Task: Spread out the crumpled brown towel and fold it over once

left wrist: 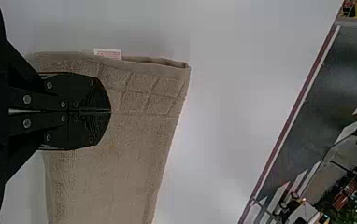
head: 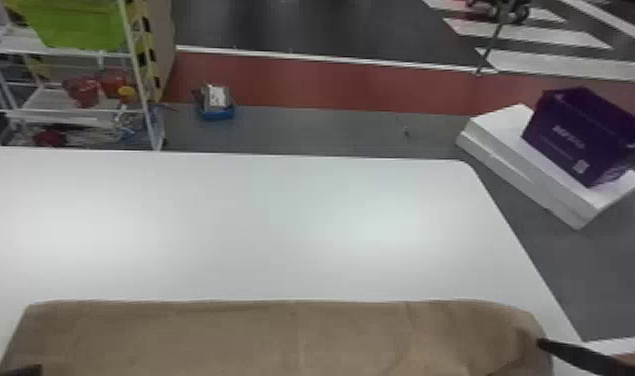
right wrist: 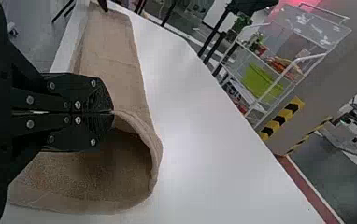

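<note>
The brown towel (head: 281, 335) lies as a wide strip along the near side of the white table. At its left end is my left gripper (head: 28, 371); in the left wrist view the left gripper (left wrist: 111, 111) is shut over the towel (left wrist: 134, 135), near a corner with a stitched grid and white tag. No bunched cloth shows at its tips. My right gripper (head: 542, 343) is at the strip's right end. In the right wrist view, the right gripper (right wrist: 113, 112) is shut on the towel (right wrist: 116, 56), whose edge curves away from the tips in a raised, open loop.
The white table (head: 261, 225) extends beyond the towel's far edge. On the floor past its right side, a purple box (head: 581, 135) rests on white slabs (head: 521, 165). A white shelf rack (head: 71, 117) with a green bin (head: 76, 25) stands at the back left.
</note>
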{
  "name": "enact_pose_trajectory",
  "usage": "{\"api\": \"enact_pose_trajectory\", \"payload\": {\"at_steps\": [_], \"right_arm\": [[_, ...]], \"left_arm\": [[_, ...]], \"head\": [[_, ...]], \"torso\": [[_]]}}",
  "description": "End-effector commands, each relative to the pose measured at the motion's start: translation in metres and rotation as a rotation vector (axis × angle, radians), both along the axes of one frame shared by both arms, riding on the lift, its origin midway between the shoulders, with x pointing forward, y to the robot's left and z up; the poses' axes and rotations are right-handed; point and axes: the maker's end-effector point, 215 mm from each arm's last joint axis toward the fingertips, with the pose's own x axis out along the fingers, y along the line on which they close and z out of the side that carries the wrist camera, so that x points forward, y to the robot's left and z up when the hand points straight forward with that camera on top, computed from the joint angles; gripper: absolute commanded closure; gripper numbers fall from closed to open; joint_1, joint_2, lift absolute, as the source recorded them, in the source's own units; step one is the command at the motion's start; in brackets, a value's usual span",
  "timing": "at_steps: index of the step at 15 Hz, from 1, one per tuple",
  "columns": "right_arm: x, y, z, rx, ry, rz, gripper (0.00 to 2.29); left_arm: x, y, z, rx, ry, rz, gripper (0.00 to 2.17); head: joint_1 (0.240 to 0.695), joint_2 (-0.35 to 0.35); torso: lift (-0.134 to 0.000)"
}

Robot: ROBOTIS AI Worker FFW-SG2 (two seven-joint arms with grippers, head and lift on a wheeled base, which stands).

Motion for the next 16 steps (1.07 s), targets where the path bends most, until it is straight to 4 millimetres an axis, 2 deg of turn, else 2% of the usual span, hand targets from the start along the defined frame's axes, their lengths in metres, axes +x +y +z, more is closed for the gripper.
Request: {"api": "enact_pose_trajectory", "payload": {"at_steps": [1, 4, 7, 11, 14, 16], "right_arm": [[-0.007, 0.001, 0.002, 0.063, 0.047, -0.020, 1.45], [-0.011, -0.018, -0.007, 0.109, 0.098, -0.064, 1.45], [-0.002, -0.039, -0.009, 0.191, 0.113, -0.115, 1.45], [0.011, -0.069, -0.027, 0.135, 0.118, -0.141, 1.45], [0.020, -0.071, -0.038, 0.107, 0.139, -0.127, 1.45], [0.023, -0.062, -0.032, 0.128, 0.135, -0.112, 1.45]], "left_arm": [[0.003, -0.002, -0.002, 0.004, 0.002, -0.004, 1.89], [0.003, -0.002, -0.007, -0.002, 0.012, -0.004, 1.89], [0.005, -0.002, -0.008, 0.004, 0.015, -0.005, 1.89], [0.006, -0.004, -0.012, 0.010, 0.021, -0.004, 1.89], [0.009, -0.003, -0.011, 0.015, 0.017, 0.000, 1.89], [0.010, -0.005, -0.012, 0.015, 0.020, -0.001, 1.89]], "head": [[0.695, -0.191], [0.695, -0.202], [0.695, -0.242], [0.695, -0.280], [0.695, -0.316], [0.695, -0.316]], "torso": [[-0.123], [-0.123], [-0.123], [-0.123], [-0.123], [-0.123]]}}
